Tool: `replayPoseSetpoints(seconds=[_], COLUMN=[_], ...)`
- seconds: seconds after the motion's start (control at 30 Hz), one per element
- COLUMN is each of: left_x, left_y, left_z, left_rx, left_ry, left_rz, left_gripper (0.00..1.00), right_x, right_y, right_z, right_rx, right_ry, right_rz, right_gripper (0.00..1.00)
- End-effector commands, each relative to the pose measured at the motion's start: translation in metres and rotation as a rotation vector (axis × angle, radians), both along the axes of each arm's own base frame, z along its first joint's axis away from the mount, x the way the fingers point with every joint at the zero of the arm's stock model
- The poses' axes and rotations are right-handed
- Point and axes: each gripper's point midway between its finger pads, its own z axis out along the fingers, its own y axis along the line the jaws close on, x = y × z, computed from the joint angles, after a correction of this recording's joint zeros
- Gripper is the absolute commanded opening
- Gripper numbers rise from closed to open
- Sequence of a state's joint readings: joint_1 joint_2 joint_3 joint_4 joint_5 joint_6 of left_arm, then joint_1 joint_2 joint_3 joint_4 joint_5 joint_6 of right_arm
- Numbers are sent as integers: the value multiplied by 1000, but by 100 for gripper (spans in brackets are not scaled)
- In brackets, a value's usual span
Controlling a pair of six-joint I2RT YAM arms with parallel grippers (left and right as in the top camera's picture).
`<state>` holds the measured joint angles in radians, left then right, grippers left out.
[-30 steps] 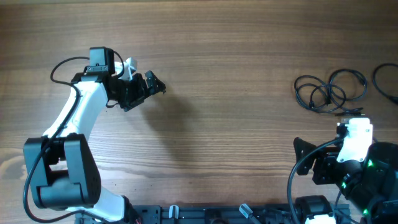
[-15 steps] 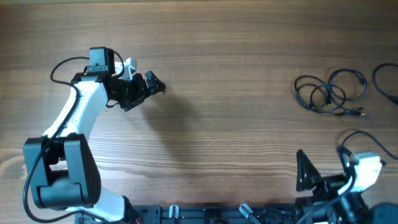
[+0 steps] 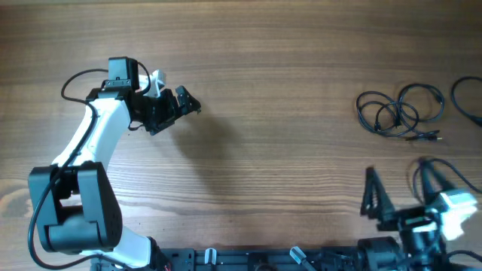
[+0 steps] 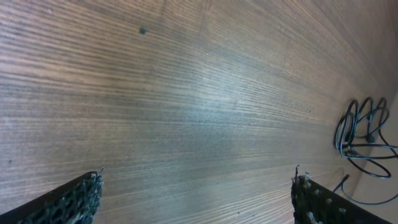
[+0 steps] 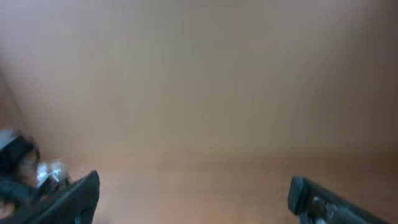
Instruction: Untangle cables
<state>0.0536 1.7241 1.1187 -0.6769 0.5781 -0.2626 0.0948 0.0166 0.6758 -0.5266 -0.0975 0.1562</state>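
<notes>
At the worktop's [image 3: 286, 90] near edge, right end effector [image 5: 194, 183] retreats, spread, empty
Cables [image 3: 398, 113] stay tangled; left end effector [image 4: 197, 180] spread too

The wooden table [image 3: 286, 135] carries thin black cables [image 3: 399, 111] in loose overlapping loops at the upper right, with another black cord [image 3: 468, 102] near them at the right edge.
</notes>
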Motion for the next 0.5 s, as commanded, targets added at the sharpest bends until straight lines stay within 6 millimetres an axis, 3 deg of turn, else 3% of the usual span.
replayPoseSetpoints(seconds=[0.0, 0.07, 0.2, 0.43, 0.47], left_x=[-2, -2, -2, -2, -2], left_y=[-3, -3, -3, -3, -3], left_z=[4, 4, 4, 4, 4], left_rx=[-8, -8, -8, -8, -8], left_ry=[-21, -21, -21, -21, -21], left_rz=[-26, -26, -26, -26, -26], left_gripper=[100, 100, 100, 100, 100], right_x=[1, -1, 4, 33, 40], right_y=[-2, -2, -3, -1, -1], right_z=[44, 59, 53, 12, -1], right_rx=[26, 36, 34, 33, 32], right_ry=[-262, -378, -376, -366, -354], right_rz=[-11, -13, -19, -20, -20], right_gripper=[100, 100, 100, 100, 100])
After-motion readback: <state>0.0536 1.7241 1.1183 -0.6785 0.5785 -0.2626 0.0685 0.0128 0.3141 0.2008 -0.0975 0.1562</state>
